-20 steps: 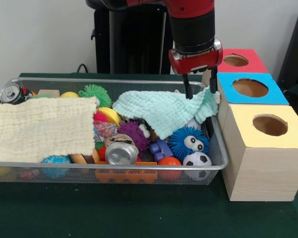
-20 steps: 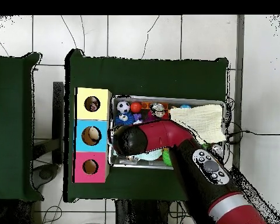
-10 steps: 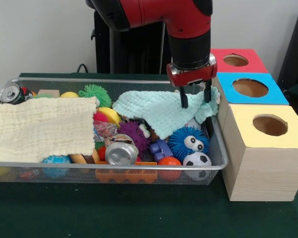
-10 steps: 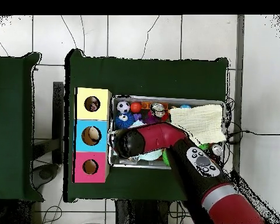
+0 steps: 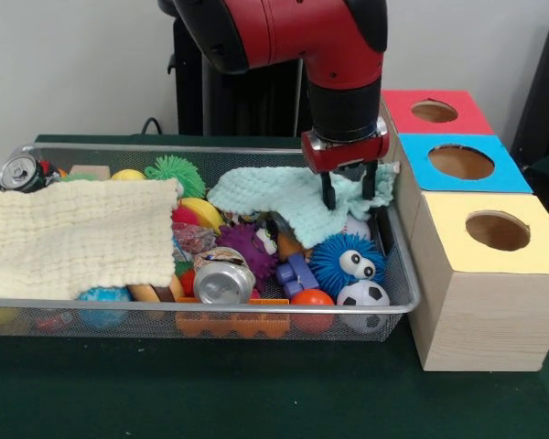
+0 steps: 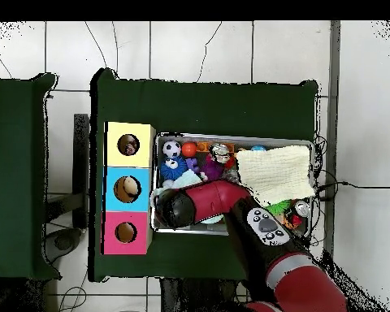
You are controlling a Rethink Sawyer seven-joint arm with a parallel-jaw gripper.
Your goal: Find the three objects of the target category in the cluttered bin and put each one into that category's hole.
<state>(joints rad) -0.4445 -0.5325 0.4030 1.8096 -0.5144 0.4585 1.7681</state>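
The wire mesh bin [image 5: 201, 305] is full of toys and two cloths; it also shows in the overhead view [image 6: 231, 136]. One wrinkly white wad with confetti spots [image 5: 194, 240] lies mid-bin beside the purple spiky ball; other wads are hidden. My gripper [image 5: 348, 192] is open at the bin's right end, its fingers [image 5: 328, 196] pressed into the mint-green cloth [image 5: 274, 197]. The yellow-topped box's hole [image 5: 498, 230] is right of the bin, apart from the gripper. In the overhead view the arm [image 6: 180, 211] hides the gripper, and something dark shows inside the yellow hole [image 6: 128, 145].
A pale yellow cloth [image 5: 73, 238] covers the bin's left half. Silver cans lie at front middle [image 5: 223, 282] and far left [image 5: 20, 172]. A blue fuzzy ball [image 5: 348, 261] and a small football [image 5: 362, 297] sit under the gripper. Blue-topped [image 5: 461, 162] and red-topped [image 5: 434, 112] boxes stand behind the yellow one.
The gripper has moved down and left from above the bin's right rim into the mint-green cloth. The cloth's near edge has drawn back, uncovering toys beneath it.
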